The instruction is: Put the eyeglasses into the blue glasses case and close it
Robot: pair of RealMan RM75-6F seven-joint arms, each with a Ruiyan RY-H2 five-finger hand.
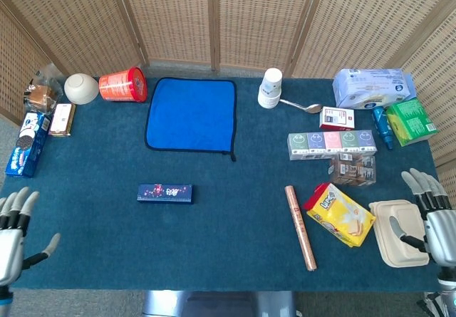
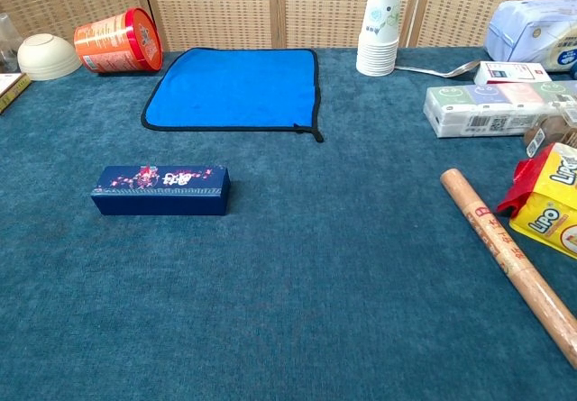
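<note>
Readable on the yellow-and-red snack bag (image 2: 548,210): "LIPO" in blue letters. White characters amid a floral print on the lid of the closed blue glasses case (image 2: 161,189), too small to make out. Barcode and fine print on the side of the tissue multipack (image 2: 494,111), illegible.

Only the hands are showing up in the head view. The left silver-grey plastic hand (image 1: 10,242) is sporting black segments between its pale fingers and grey fingertips, while the right silver-grey plastic hand (image 1: 434,221) is showing the same smooth shell with dark jointed fingers
</note>
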